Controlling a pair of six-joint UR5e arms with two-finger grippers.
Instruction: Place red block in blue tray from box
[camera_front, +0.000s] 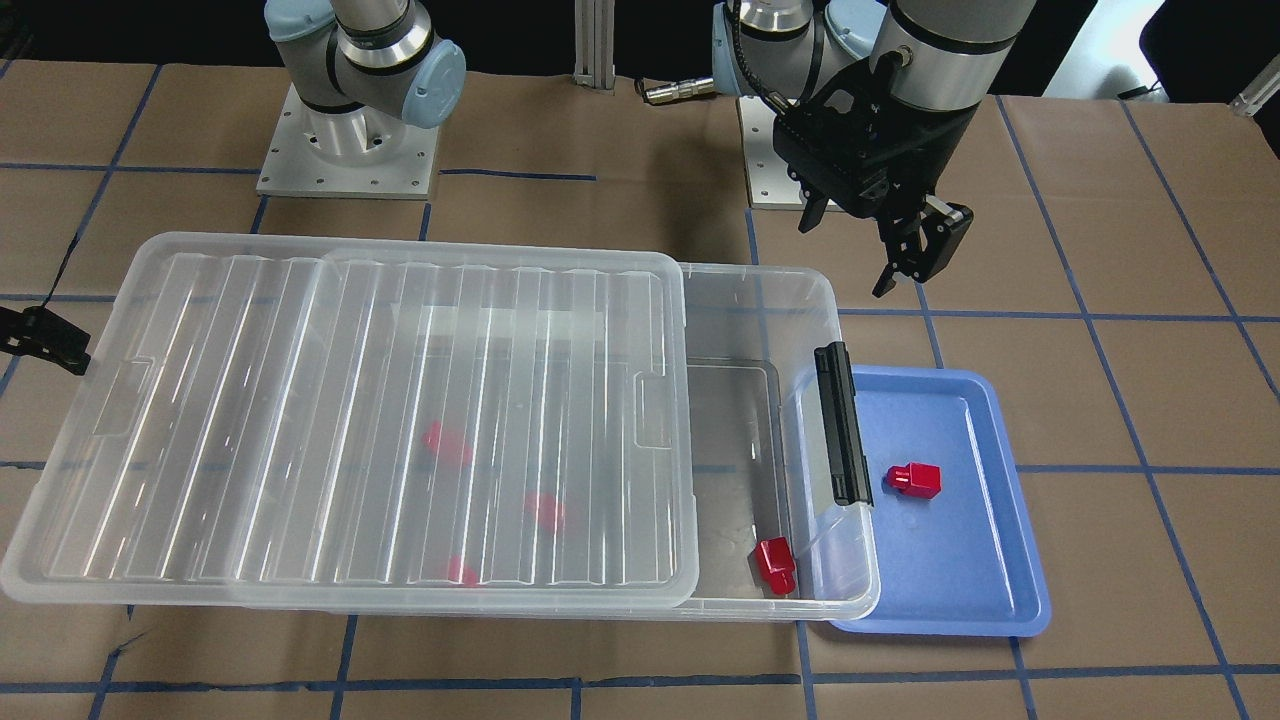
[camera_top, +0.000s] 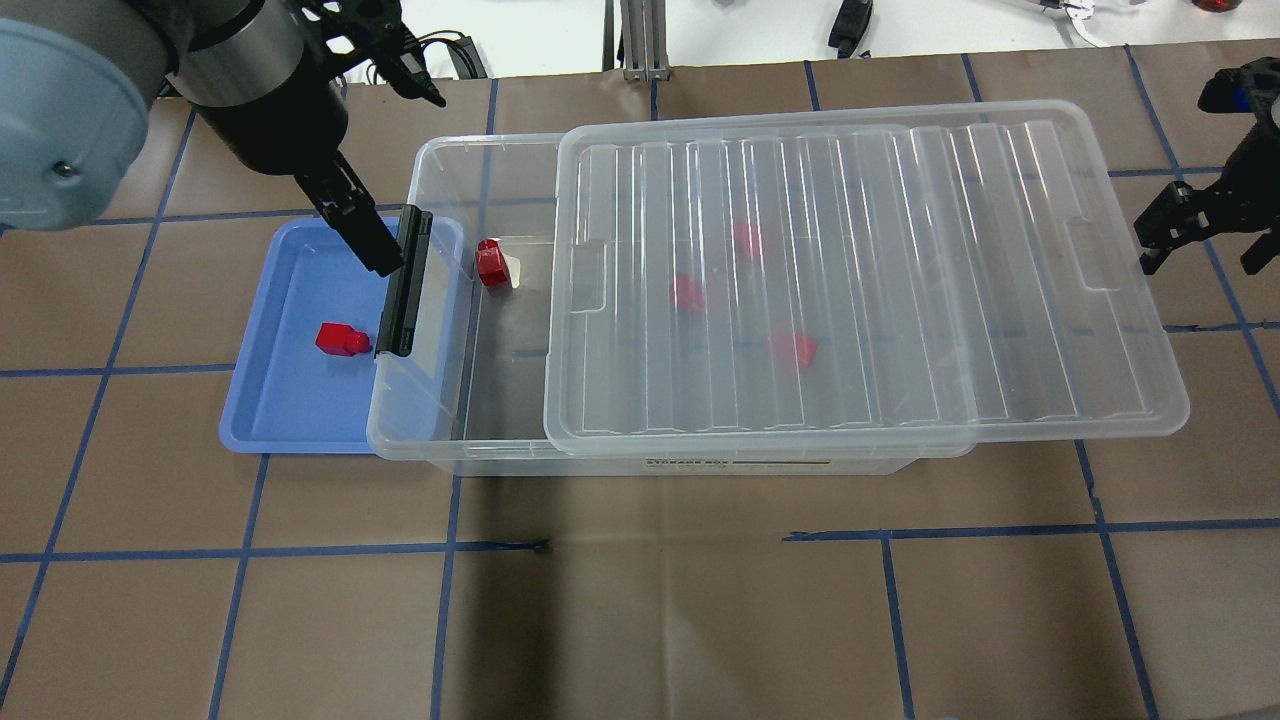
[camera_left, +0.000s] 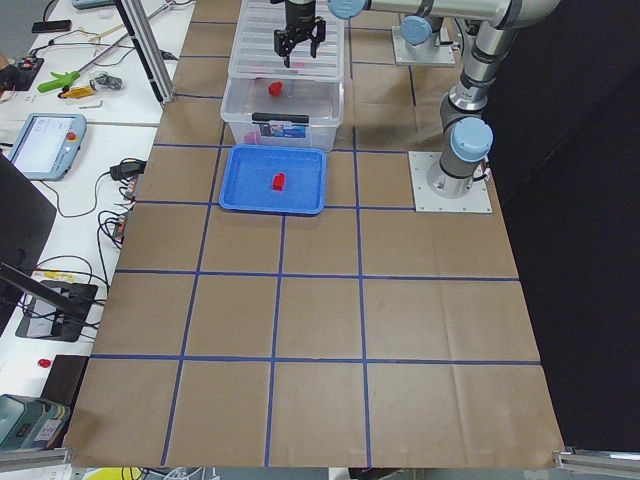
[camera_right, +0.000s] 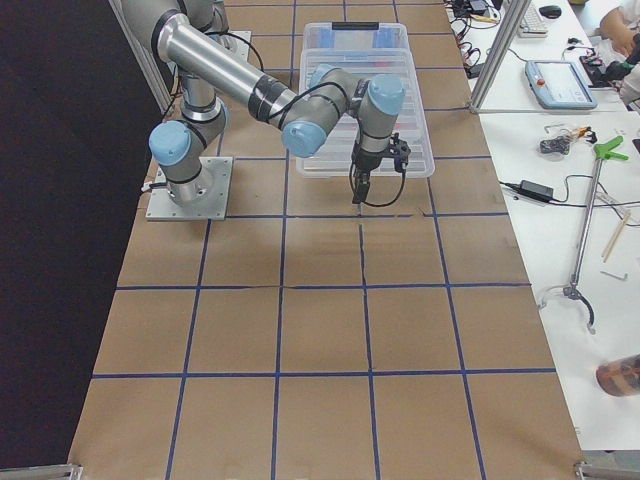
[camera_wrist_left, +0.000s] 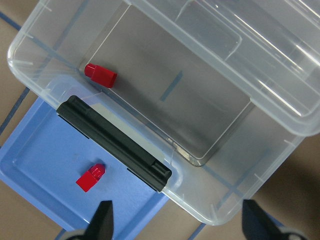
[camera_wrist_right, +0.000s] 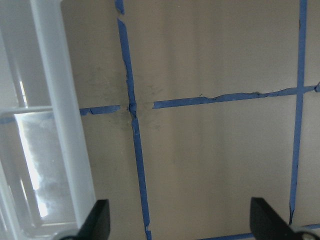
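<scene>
Three red blocks (camera_top: 688, 293) show only as blurs beneath the ribbed lid (camera_top: 1000, 250).

- The table (camera_top: 640, 620) is covered in brown paper and crossed by a grid of blue tape (camera_top: 1000, 527).
- A white bench (camera_left: 100, 110) alongside holds cables and a teach pendant (camera_left: 42, 143).
- An aluminium post (camera_left: 145, 50) stands at the bench's edge.

Arm tubes (camera_right: 215, 62): silver-grey metal cylinders.
Joint caps (camera_front: 432, 82): pale blue and round, one showing a small screw near its middle.
Base plates (camera_front: 345, 160): square bare metal, with small screws along the edges.
Left tool (camera_front: 845, 258): black boxy body with two slim black fingers.
Right tool (camera_top: 1200, 262): black, with a blue glint at its 12 o'clock.
Cable (camera_front: 745, 60): black, at 10 o'clock from the left tool, ending in a silver plug.
</scene>
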